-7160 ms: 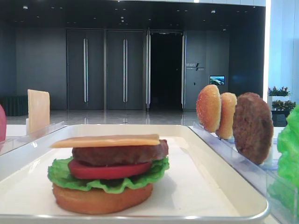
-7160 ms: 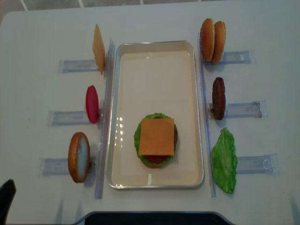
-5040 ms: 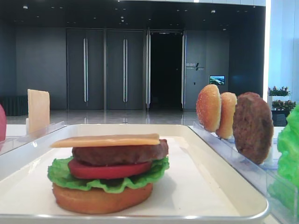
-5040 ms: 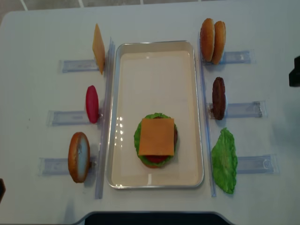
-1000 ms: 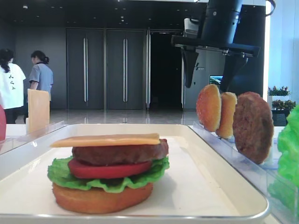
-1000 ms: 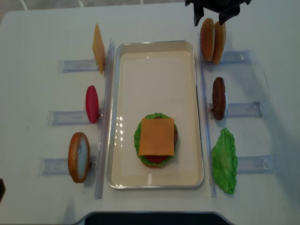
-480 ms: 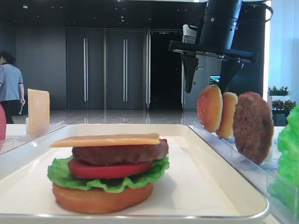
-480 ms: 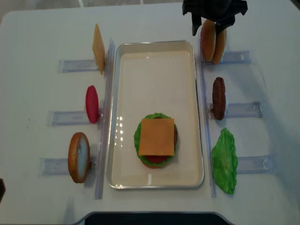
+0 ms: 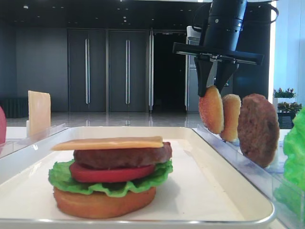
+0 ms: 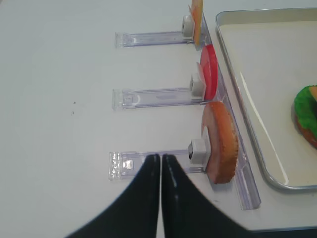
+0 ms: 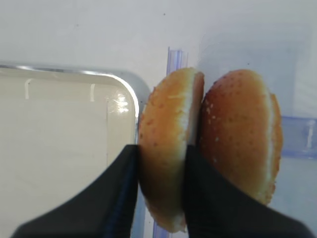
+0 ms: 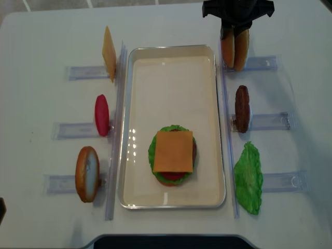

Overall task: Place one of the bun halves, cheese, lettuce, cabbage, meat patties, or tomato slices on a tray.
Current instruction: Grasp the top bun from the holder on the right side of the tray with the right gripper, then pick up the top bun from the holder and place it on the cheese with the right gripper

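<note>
The right claw [image 11: 161,198] is closed on the nearer-to-tray bun top [image 11: 168,144], its two dark fingers [image 11: 124,193] pinching the seeded bun on either face while the bun stands on edge in its clear rack [image 12: 259,63] at the far right of the surface [image 12: 46,31]. A second bun half [image 11: 242,134] stands upright touching the gripped one, on the side away from the tray. The white tray [image 12: 171,51] lies in the middle of the surface, its far-right corner rim just beside the gripped bun. On the tray sits a stack: a flat bottom bun [image 9: 102,202], lettuce [image 9: 62,179], a tomato slice [image 9: 109,174], a meat patty [image 9: 121,156] and a cheese slice [image 9: 109,143] on top. Along the right side, a second meat patty [image 12: 241,108] stands on edge in its rack and a lettuce leaf [image 12: 248,178] stands in its rack nearer the front. Along the left side stand another cheese slice [image 12: 109,52], a red tomato slice [image 12: 102,115] and a further bun [image 12: 86,174], each in its own rack. The left claw [image 10: 161,168] is closed with nothing between its fingertips, which hang in the air well to the left of that left bun, not touching it.
</note>
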Controlling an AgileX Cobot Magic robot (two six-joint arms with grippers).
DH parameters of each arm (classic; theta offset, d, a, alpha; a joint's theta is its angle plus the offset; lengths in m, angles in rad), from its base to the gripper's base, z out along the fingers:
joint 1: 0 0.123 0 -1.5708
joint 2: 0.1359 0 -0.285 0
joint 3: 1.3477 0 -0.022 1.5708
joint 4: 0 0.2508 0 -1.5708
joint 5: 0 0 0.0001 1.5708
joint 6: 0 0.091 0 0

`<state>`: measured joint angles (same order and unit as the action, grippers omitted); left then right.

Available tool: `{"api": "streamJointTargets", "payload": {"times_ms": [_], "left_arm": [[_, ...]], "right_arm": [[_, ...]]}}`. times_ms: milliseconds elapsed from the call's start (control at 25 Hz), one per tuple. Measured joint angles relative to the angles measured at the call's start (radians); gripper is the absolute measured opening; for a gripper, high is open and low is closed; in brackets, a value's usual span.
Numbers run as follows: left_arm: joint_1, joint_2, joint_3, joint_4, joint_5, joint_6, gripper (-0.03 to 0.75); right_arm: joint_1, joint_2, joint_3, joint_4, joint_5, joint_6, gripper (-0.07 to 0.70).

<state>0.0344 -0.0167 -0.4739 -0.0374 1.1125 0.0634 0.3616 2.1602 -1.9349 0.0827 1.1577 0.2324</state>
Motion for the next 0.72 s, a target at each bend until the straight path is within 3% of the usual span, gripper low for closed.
{"api": "streamJointTargets", "payload": {"times_ms": [520,720], "left_arm": [[0.0,0.0,0.0,0.0,0.0,0.0,-0.001],[0.0,0.0,0.0,0.0,0.0,0.0,-0.001]], "right_arm": [[0.0,-0.034,-0.046,0.083,0.02,0.0,0.219],[0.0,-0.043,-0.086,0.151,0.058,-0.004,0.219]]}}
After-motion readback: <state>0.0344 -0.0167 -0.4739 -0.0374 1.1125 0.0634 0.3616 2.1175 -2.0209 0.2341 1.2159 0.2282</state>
